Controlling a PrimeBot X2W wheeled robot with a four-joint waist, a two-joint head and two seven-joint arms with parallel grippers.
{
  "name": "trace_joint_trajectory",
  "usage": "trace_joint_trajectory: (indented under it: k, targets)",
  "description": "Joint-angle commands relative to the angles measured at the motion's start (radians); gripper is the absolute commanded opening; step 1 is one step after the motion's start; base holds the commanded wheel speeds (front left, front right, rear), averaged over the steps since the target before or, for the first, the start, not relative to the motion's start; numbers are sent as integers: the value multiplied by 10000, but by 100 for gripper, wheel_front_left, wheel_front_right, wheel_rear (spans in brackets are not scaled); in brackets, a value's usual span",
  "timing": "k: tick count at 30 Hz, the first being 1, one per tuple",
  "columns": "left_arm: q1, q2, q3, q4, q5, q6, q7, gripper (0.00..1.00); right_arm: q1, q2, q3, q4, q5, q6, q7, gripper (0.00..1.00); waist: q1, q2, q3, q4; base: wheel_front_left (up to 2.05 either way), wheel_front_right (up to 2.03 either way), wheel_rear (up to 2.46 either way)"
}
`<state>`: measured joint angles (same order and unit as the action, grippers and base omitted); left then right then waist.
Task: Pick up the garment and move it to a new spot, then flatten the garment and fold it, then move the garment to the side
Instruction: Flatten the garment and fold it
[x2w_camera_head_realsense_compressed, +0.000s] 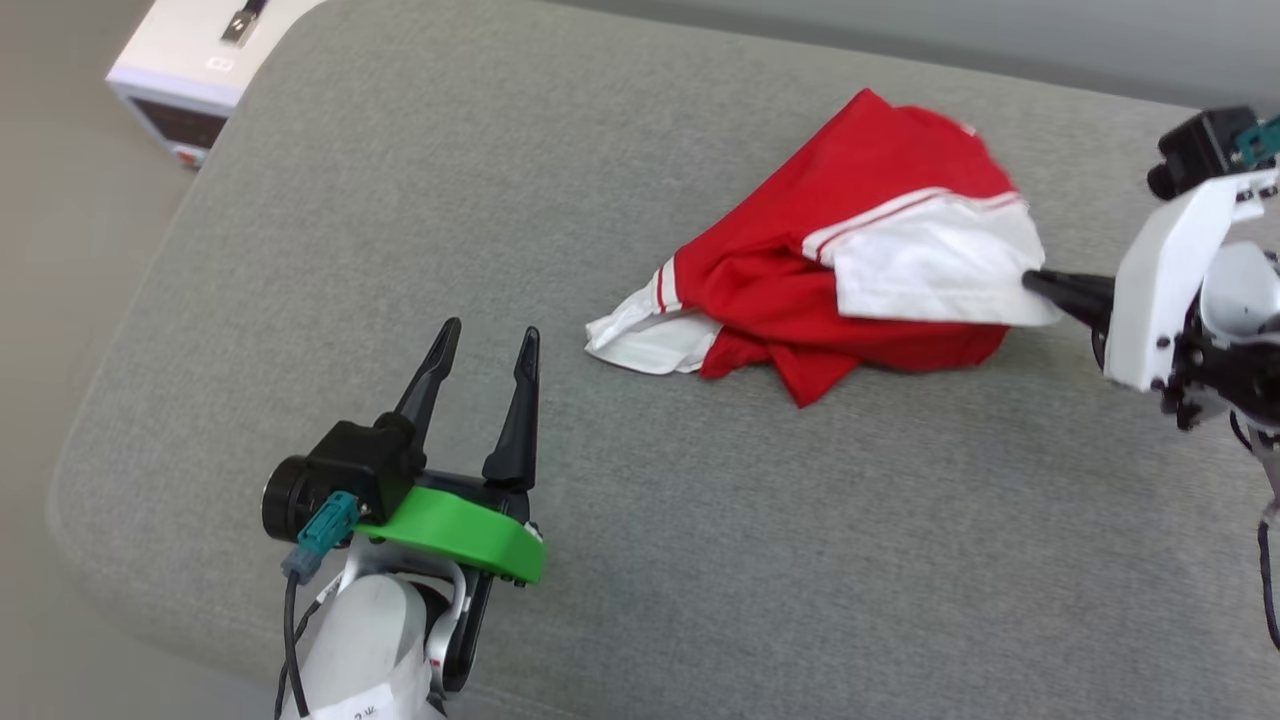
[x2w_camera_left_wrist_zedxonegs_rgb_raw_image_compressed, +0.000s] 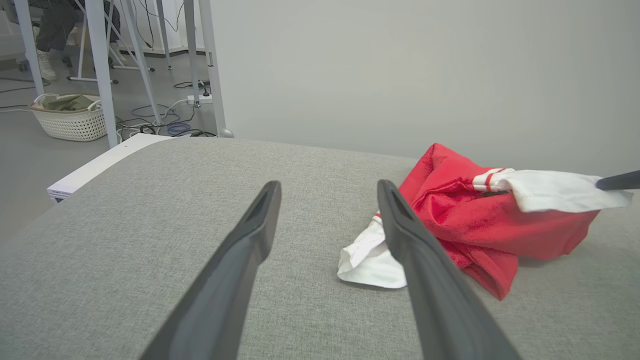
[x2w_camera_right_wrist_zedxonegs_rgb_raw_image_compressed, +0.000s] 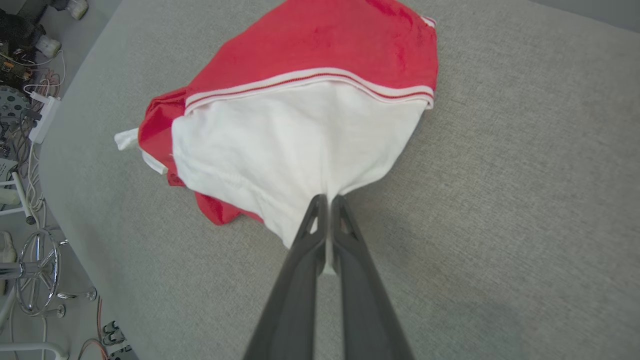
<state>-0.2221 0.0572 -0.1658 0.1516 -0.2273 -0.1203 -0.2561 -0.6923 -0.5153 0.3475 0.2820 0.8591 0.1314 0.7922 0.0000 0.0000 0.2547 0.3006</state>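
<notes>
A grey padded surface (x2w_camera_head_realsense_compressed: 700, 580) stands before a pale wall (x2w_camera_left_wrist_zedxonegs_rgb_raw_image_compressed: 400, 65), a white box (x2w_camera_head_realsense_compressed: 190, 70) at its far left corner. The garment (x2w_camera_head_realsense_compressed: 780, 290) lies crumpled right of centre: light, limp, likely to drape when lifted. The right end effector (x2w_camera_head_realsense_compressed: 1035, 282) is clamped on its white sleeve (x2w_camera_head_realsense_compressed: 930, 270), a fair hold; the left end effector (x2w_camera_head_realsense_compressed: 490, 332) hovers, fingers apart.

Grey cushion (x2w_camera_head_realsense_compressed: 700, 560), plain pale wall (x2w_camera_left_wrist_zedxonegs_rgb_raw_image_compressed: 400, 65)

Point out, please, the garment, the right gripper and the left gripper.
the garment (x2w_camera_head_realsense_compressed: 770, 290): head view, on its red body.
the right gripper (x2w_camera_right_wrist_zedxonegs_rgb_raw_image_compressed: 328, 200): right wrist view, between its fingertips, shut on the garment.
the left gripper (x2w_camera_head_realsense_compressed: 491, 330): head view, midway between its open fingertips.
</notes>
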Motion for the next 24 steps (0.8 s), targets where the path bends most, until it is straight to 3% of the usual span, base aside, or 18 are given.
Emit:
trace_joint_trajectory:
  k: [1,11,17,24]
  targets:
    - [156,32,39,20,110,-63,-57,100,395,-186,7,-273,149,-7,-130,0,0,0,-635,-668,0,0,0]
    - [506,254,125,157,180,-89,-57,100,2690,-1225,-461,-1853,108,-7,-528,0,0,0,-1242,-1791,0,0,0]
    - [585,299,70,296,174,-95,-57,100,4025,-1789,-871,-1899,-375,-7,-800,0,0,0,-1390,-2142,0,0,0]
    - [605,347,-15,427,142,-99,-57,100,5227,-1971,-1048,-1397,-1230,-7,-1333,0,0,0,-1399,-2313,0,0,0]
